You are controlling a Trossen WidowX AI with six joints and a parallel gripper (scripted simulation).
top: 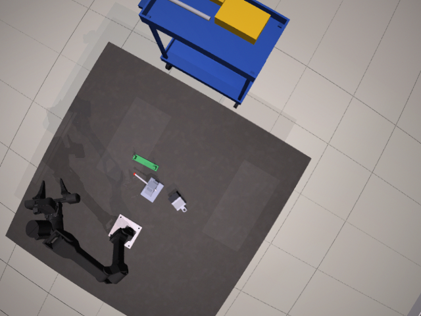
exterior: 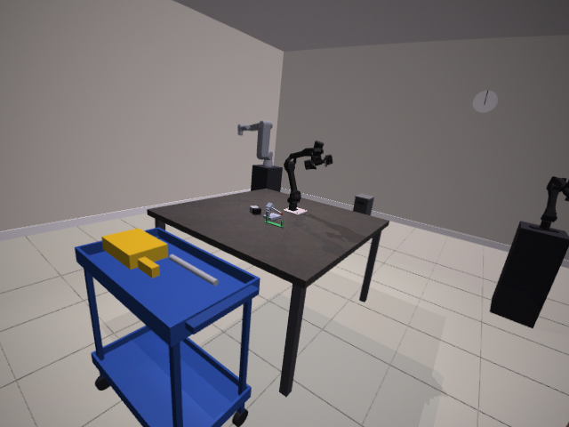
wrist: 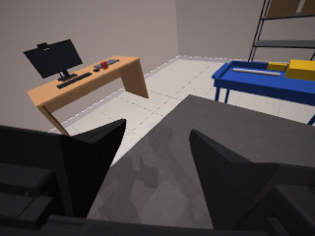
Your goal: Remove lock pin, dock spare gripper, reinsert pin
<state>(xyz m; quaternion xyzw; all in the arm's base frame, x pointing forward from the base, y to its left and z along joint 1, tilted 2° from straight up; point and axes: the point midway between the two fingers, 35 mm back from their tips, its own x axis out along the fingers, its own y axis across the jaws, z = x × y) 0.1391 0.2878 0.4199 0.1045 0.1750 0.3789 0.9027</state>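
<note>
The mount (top: 148, 195) (exterior: 274, 216), a grey plate with a raised socket, stands near the table's middle. The lock pin (top: 141, 178) (exterior: 276, 210), pale with a red end, sits in the socket and sticks out on one side. The spare gripper (top: 177, 201) (exterior: 254, 210), a light and dark block with a small ring, lies on the table beside the mount, apart from it. My gripper (top: 52, 180) (wrist: 158, 128) is open, with nothing between its fingers. It hangs high over the table's left part in the top view, far from the mount, pin and spare gripper.
A green bracket (top: 145, 162) (exterior: 274, 224) with upright ends lies near the pin's red end. The arm stands on a pale base plate (top: 134, 240) (exterior: 300, 211) close to the mount. A blue cart (top: 204, 37) (exterior: 151, 294) with yellow blocks and a grey rod stands beyond the table edge.
</note>
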